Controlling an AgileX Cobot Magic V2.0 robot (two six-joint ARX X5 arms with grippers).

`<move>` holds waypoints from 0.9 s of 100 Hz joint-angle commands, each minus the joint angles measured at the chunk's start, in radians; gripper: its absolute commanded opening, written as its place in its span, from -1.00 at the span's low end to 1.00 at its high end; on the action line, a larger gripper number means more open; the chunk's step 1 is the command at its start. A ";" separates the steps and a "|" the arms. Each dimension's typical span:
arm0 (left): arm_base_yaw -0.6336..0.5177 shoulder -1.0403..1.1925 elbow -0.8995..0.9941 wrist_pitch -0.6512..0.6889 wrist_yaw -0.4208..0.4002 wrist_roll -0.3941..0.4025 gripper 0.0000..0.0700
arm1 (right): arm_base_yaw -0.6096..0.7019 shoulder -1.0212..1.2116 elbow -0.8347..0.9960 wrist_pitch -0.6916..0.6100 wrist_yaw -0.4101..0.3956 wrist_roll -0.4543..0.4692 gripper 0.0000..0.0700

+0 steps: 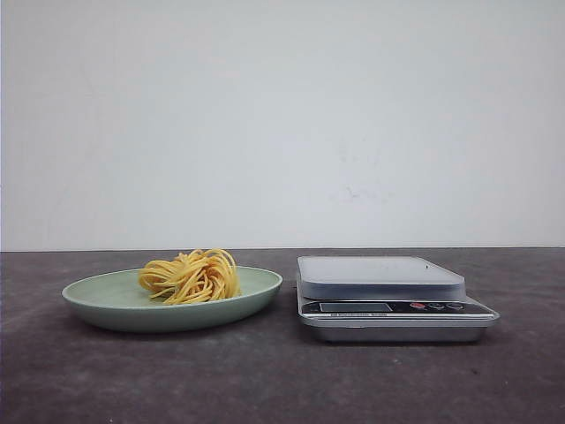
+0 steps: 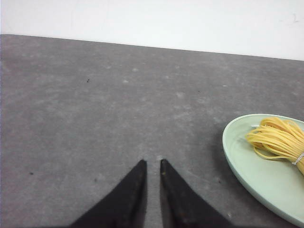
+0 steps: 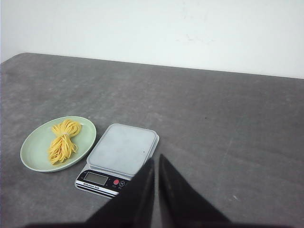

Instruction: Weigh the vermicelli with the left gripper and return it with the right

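On plate (image 1: 106, 300), vermicelli (image 1: 192, 276); scale (image 1: 380, 278) beside; grippers nearly closed

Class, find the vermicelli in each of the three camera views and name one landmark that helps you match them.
Front view: the vermicelli sits on the green plate, left of the scale.
Left wrist view: at the right edge, partly cut off, on the plate.
Right wrist view: lower left, on the plate beside the scale.
Shared landmark: the green plate under it.

1 vermicelli (image 1: 192, 276) nest, 1 green plate (image 1: 106, 305), 1 scale (image 1: 388, 296), 2 tools: left (image 2: 152, 164), right (image 3: 156, 159).
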 commanded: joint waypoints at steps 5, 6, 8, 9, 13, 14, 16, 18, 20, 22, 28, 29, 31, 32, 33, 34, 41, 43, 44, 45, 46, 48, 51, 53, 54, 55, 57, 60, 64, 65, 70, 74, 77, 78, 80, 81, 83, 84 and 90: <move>0.003 -0.002 -0.018 -0.004 0.001 0.016 -0.95 | 0.009 0.002 0.012 0.010 0.000 0.016 -0.98; 0.003 -0.002 -0.018 -0.004 0.001 0.016 -0.95 | 0.009 0.002 0.012 0.010 0.000 0.016 -0.98; 0.003 -0.002 -0.018 -0.004 0.001 0.016 -0.95 | 0.009 0.002 0.012 0.010 0.000 0.016 -0.98; 0.003 -0.002 -0.018 -0.004 0.001 0.016 -0.95 | 0.009 0.002 0.012 0.010 0.000 0.016 -0.98; 0.002 -0.002 -0.018 -0.004 0.001 0.016 -0.95 | 0.009 0.002 0.012 0.010 0.000 0.016 -0.98; 0.003 -0.002 -0.018 -0.004 0.001 0.016 -0.95 | 0.009 0.002 0.012 0.010 0.000 0.016 -0.98; 0.003 -0.002 -0.018 -0.004 0.001 0.016 -0.95 | 0.009 0.002 0.012 0.010 0.000 0.016 -0.98; 0.003 -0.002 -0.018 -0.004 0.001 0.016 -0.95 | 0.009 0.002 0.012 0.010 0.000 0.016 -0.98; 0.003 -0.002 -0.018 -0.004 0.001 0.016 -0.95 | 0.009 0.002 0.012 0.010 0.000 0.016 -0.98; 0.003 -0.002 -0.018 -0.004 0.001 0.016 -0.95 | 0.009 0.002 0.012 0.010 0.000 0.016 -0.98; 0.003 -0.002 -0.018 -0.004 0.001 0.016 -0.95 | 0.009 0.002 0.012 0.010 0.001 0.007 -0.98; 0.002 -0.002 -0.018 -0.004 0.001 0.016 -0.95 | 0.009 0.002 0.012 0.010 0.001 -0.001 -0.98; 0.003 -0.002 -0.018 -0.004 0.001 0.016 -0.95 | 0.009 0.002 0.013 0.011 0.001 -0.020 -0.98; 0.003 -0.002 -0.018 -0.004 0.001 0.016 -0.95 | 0.009 0.002 0.013 0.011 0.001 -0.029 -0.98; 0.003 -0.002 -0.018 -0.004 0.001 0.016 -0.95 | 0.009 0.002 0.013 0.011 0.002 -0.040 -0.98; 0.003 -0.002 -0.018 -0.004 0.001 0.016 -0.95 | 0.009 0.002 0.013 0.011 0.004 -0.050 -0.98; 0.003 -0.002 -0.018 -0.004 0.001 0.016 -0.95 | 0.011 0.002 0.013 0.013 0.006 -0.069 -0.98; 0.003 -0.002 -0.018 -0.004 0.001 0.016 -0.95 | 0.011 0.002 0.013 0.015 0.007 -0.069 -0.98; 0.003 -0.002 -0.018 -0.004 0.001 0.016 -0.95 | 0.011 0.002 0.013 0.017 0.008 -0.069 -0.98; 0.003 -0.002 -0.018 -0.004 0.001 0.016 -0.95 | 0.010 0.002 0.013 0.019 0.008 -0.069 -0.98; 0.003 -0.002 -0.018 -0.004 0.001 0.016 -0.95 | 0.007 0.002 0.013 0.022 0.008 -0.070 -0.98; 0.003 -0.002 -0.018 -0.004 0.001 0.016 -0.95 | -0.002 0.002 0.013 0.028 0.012 -0.073 -0.98; 0.003 -0.002 -0.018 -0.004 0.001 0.016 -0.95 | -0.023 0.001 0.013 0.047 0.019 -0.083 -0.98; 0.003 -0.002 -0.018 -0.004 0.001 0.016 -0.95 | -0.042 0.001 0.013 0.063 0.024 -0.092 -0.98; 0.003 -0.002 -0.018 -0.004 0.001 0.016 -0.95 | -0.053 0.000 0.013 0.070 0.025 -0.097 -0.98; 0.003 -0.002 -0.018 -0.004 0.001 0.016 -0.95 | -0.065 0.000 0.013 0.077 0.025 -0.101 -0.98; 0.003 -0.002 -0.018 -0.004 0.001 0.016 -0.95 | -0.091 -0.002 0.013 0.090 0.026 -0.120 -0.98; 0.002 -0.002 -0.018 -0.004 0.001 0.016 -0.95 | -0.134 -0.004 0.013 0.109 0.026 -0.148 -0.98; 0.003 -0.002 -0.018 -0.004 0.001 0.016 -0.95 | -0.192 -0.005 0.011 0.129 0.026 -0.174 -0.98; 0.002 -0.002 -0.018 -0.004 0.001 0.016 -0.95 | -0.207 -0.005 0.010 0.133 0.026 -0.179 -0.98; 0.003 -0.002 -0.018 -0.004 0.001 0.016 -0.95 | -0.279 -0.015 0.002 0.152 0.023 -0.207 -0.98; 0.003 -0.002 -0.018 -0.004 0.001 0.016 -0.95 | -0.340 -0.023 -0.017 0.181 0.007 -0.225 -0.98; 0.003 -0.002 -0.018 -0.004 0.001 0.016 -0.95 | -0.374 -0.030 -0.034 0.202 -0.013 -0.233 -0.98; 0.003 -0.002 -0.018 -0.004 0.001 0.016 -0.95 | -0.387 -0.034 -0.042 0.211 -0.023 -0.237 -0.98; 0.003 -0.002 -0.018 -0.004 0.001 0.016 -0.95 | -0.414 -0.042 -0.062 0.234 -0.044 -0.243 -0.98; 0.003 -0.002 -0.018 -0.004 0.001 0.016 -0.95 | -0.427 -0.046 -0.072 0.246 -0.055 -0.247 -0.98; 0.003 -0.002 -0.018 -0.004 0.001 0.016 -0.95 | -0.452 -0.053 -0.096 0.268 -0.077 -0.253 -0.98; 0.003 -0.002 -0.018 -0.004 0.001 0.016 -0.95 | -0.464 -0.058 -0.110 0.282 -0.089 -0.256 -0.98; 0.003 -0.002 -0.018 -0.004 0.001 0.016 -0.95 | -0.536 -0.091 -0.208 0.377 -0.152 -0.280 -0.98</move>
